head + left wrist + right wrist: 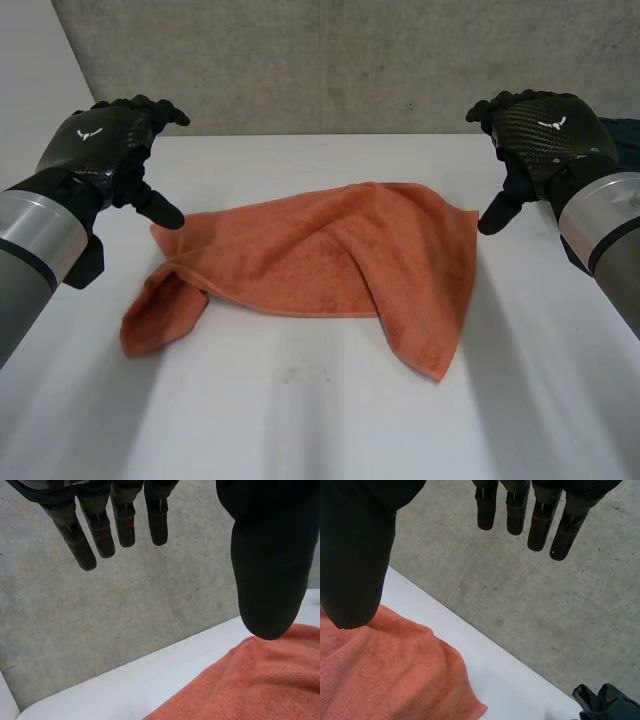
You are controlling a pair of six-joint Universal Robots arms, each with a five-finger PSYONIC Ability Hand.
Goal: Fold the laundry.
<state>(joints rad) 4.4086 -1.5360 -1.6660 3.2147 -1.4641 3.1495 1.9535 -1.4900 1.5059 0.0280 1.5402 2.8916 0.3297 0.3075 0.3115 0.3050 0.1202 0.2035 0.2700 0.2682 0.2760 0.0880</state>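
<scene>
Holds the left hand [105, 150] raised over the white table [300, 430], beside the far left corner of an orange towel [320, 260], fingers loose, grasping nothing. Holds the right hand [535, 130] likewise released, raised beside the towel's far right corner. Has the towel lying rumpled mid-table, one flap folded across its middle.

A flat white table [300, 430] is stretching from near to far, a faint grey smudge [290, 375] marking its near middle. A rough grey concrete wall [350, 60] is standing behind its far edge. A plain white panel [30, 60] is rising at the far left. A dark blue shape [626, 138] is showing at the far right, too cut off to identify.
</scene>
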